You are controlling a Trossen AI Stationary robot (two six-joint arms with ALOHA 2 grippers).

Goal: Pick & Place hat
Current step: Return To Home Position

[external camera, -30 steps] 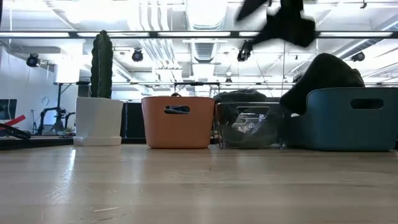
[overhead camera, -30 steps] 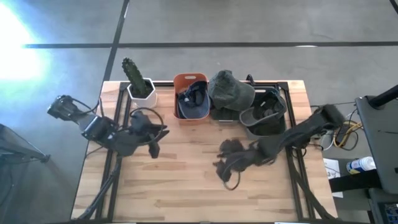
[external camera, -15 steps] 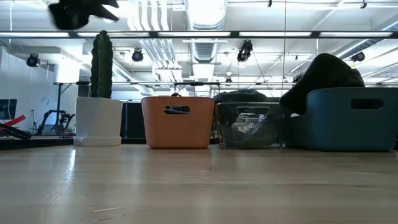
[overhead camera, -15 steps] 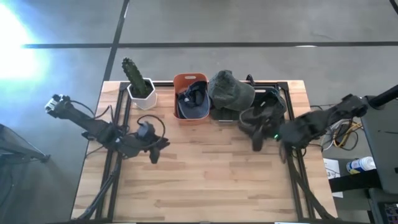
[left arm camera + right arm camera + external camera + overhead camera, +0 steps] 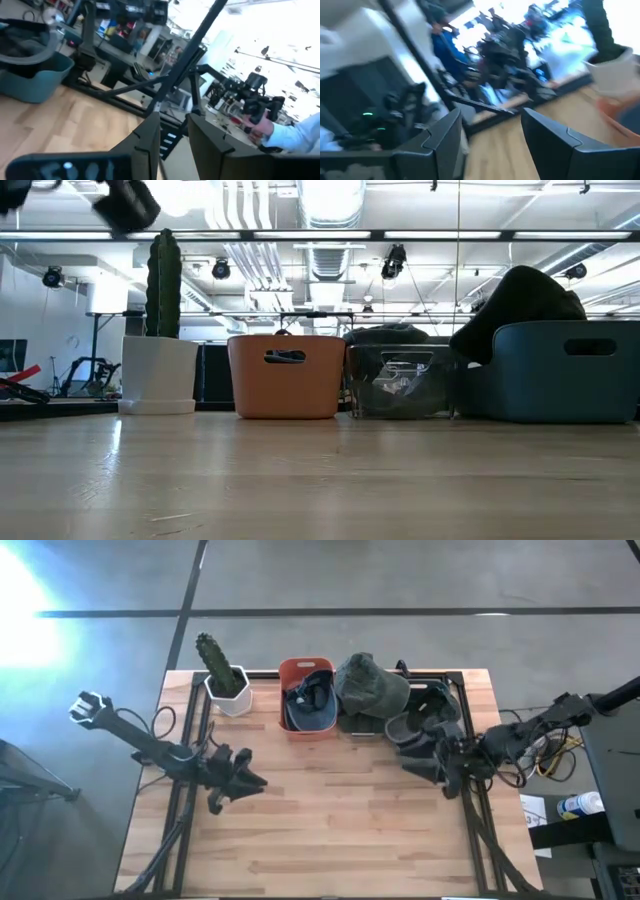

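Blue cap (image 5: 308,700) lies in orange bin (image 5: 288,670), black cap (image 5: 520,298) in blue bin (image 5: 565,380), far edge of worktop (image 5: 330,830); left hand (image 5: 232,786) and right hand (image 5: 428,764) empty, fingers apart, near its sides; step: return home; next, arms fold back clear.

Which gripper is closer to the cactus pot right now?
Left. The left gripper hangs in front of the cactus pot; the right gripper is across the table by the blue bin.

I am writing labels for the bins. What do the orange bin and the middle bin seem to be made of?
Orange bin: probably matte plastic, judging by its smooth moulded wall and handle slot. Middle bin: probably clear glossy plastic; its see-through wall shows reflections.
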